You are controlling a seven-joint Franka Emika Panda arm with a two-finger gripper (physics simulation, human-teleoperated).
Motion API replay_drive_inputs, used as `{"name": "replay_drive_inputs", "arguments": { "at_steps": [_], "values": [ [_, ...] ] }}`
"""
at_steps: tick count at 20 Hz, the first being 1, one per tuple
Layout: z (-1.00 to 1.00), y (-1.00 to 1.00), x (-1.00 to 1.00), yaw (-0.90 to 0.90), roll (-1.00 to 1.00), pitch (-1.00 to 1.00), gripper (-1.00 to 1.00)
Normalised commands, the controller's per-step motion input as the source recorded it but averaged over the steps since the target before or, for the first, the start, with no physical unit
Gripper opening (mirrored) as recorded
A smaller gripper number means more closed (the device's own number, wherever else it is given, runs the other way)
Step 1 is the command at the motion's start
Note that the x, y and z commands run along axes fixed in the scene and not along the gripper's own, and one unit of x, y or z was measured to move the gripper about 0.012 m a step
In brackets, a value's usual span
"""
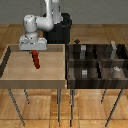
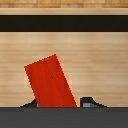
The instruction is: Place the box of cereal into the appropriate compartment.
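The box of cereal (image 1: pixel 36 60) is a slim red box that hangs tilted below my gripper (image 1: pixel 35 52), over the large light-wood tray (image 1: pixel 15 75). In the wrist view the red box (image 2: pixel 50 82) fills the space between the dark fingertips (image 2: pixel 88 102), and my gripper (image 2: pixel 59 104) is shut on it. The appropriate compartment (image 1: pixel 120 54) is the far cell of the dark-brown bin at the exterior view's right. A tall narrow pale-grey block (image 1: pixel 114 48) stands in it. That cell lies well to the exterior view's right of my gripper.
The dark bin (image 1: pixel 97 61) has other cells holding short grey shapes (image 1: pixel 84 73). A raised wall (image 1: pixel 65 62) separates the tray from the bin. The robot's black base (image 1: pixel 61 31) stands behind the tray.
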Motion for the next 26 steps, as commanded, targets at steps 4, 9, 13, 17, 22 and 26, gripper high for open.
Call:
{"name": "replay_drive_inputs", "arguments": {
  "at_steps": [4,9,13,17,22,26],
  "values": [
    [1.0,0.0,0.0,0.0,0.0,0.0,-1.0],
    [1.0,0.0,0.0,0.0,0.0,0.0,-1.0],
    [0.75,0.0,0.0,0.0,0.0,0.0,-1.0],
    [0.0,1.0,0.0,0.0,0.0,0.0,-1.0],
    [0.0,1.0,0.0,0.0,0.0,0.0,-1.0],
    [0.0,1.0,0.0,0.0,0.0,0.0,-1.0]
  ]
}}
